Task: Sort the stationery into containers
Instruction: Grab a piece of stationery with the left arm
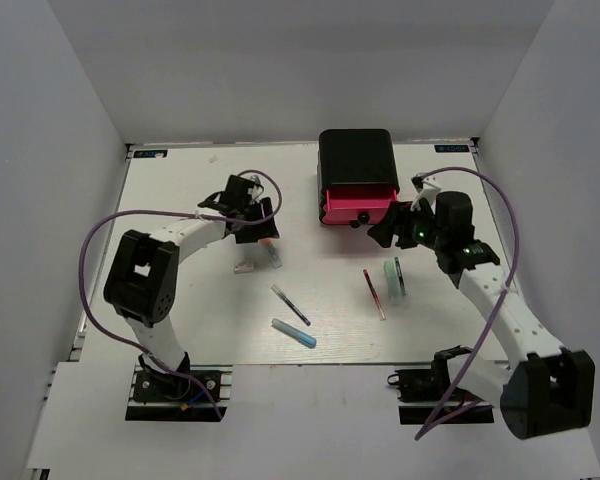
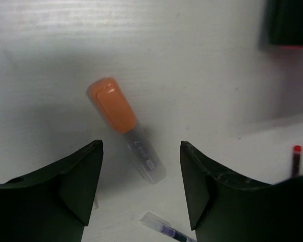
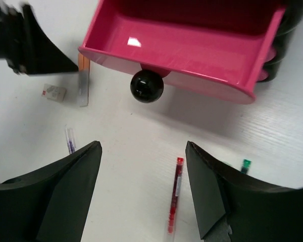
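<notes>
Top, left-wrist and right-wrist views. The left tool (image 2: 141,151) is spread wide, one finger on either side of the orange-capped marker (image 2: 126,132), which lies flat on the tabletop (image 2: 202,60) and slants across the gap between the fingers; no contact is visible. The right tool (image 3: 142,151), also wide and empty, hangs just in front of the knob (image 3: 147,85) of the open pink drawer (image 3: 202,83), which shows nothing inside.

Likely hazards:
- The marker does not lie square to the fingers, so a closing grip could twist it or squeeze it out sideways, though the flat-sided barrel would hardly roll.
- The fingers may catch only the smooth cap at centre left of the left-wrist view, giving a weak hold.
- The whitish block (image 1: 244,267) and the dark blue pen (image 2: 166,231) lie near the marker, and a low or skewed descent could shove them.
- The right tool sits at the drawer mouth, at centre right of the top view, so the two arms could meet during a carry.
- A bump on the knob might slide the small cabinet (image 1: 358,158) or push the drawer shut.

The red pen (image 3: 174,194), pale green pen (image 3: 246,164) and light blue pen (image 1: 294,333) await sorting.
</notes>
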`<state>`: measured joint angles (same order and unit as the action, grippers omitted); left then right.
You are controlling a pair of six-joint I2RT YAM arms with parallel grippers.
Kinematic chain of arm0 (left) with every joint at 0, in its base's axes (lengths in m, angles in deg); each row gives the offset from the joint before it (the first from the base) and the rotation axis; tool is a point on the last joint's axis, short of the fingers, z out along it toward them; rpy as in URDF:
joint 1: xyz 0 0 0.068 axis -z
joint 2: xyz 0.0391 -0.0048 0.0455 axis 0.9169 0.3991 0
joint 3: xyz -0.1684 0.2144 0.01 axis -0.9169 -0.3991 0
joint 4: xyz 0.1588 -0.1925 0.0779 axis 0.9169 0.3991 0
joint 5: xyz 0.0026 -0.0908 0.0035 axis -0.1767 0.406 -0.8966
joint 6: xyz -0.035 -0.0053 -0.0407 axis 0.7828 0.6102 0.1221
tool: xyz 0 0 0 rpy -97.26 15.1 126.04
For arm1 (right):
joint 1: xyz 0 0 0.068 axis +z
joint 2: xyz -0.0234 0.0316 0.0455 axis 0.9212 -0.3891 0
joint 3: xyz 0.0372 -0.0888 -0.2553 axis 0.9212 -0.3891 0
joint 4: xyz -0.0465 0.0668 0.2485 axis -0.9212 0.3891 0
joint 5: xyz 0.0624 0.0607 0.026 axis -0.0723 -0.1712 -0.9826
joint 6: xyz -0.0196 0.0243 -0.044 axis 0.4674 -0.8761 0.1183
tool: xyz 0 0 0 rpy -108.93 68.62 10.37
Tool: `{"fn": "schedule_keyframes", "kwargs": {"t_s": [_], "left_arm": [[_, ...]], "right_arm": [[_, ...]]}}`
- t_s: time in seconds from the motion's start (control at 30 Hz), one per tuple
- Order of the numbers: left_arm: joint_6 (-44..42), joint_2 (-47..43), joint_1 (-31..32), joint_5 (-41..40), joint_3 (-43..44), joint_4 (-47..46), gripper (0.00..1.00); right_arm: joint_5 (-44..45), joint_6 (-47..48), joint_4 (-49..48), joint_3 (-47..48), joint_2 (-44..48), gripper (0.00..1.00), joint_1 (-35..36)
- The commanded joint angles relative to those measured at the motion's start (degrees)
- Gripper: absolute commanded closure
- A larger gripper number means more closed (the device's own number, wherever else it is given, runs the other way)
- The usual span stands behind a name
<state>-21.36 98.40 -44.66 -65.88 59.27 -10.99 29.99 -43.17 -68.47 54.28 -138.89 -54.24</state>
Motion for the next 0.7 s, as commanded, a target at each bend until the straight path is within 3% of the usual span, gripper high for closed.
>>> {"fn": "schedule_keyframes", "kwargs": {"t_s": [0.0, 0.37, 0.6, 0.67], "left_arm": [[1.6, 1.9, 3.0, -9.9, 3.1, 8.6, 0.28], [5.7, 10.3, 8.4, -18.5, 10.3, 13.6, 0.32], [5.0, 14.6, 9.6, -22.0, 14.3, 19.8, 0.52], [4.5, 14.6, 9.6, -22.5, 14.3, 20.5, 0.66]], "right_arm": [[2.0, 4.8, -1.5, -2.5, 7.8, 0.27, -1.9], [0.9, 7.0, -6.4, -9.2, 15.3, 0.25, -5.9], [0.8, 7.1, -7.0, -10.0, 17.8, 0.24, -7.6], [0.8, 6.8, -6.9, -9.9, 18.5, 0.24, -7.8]]}}
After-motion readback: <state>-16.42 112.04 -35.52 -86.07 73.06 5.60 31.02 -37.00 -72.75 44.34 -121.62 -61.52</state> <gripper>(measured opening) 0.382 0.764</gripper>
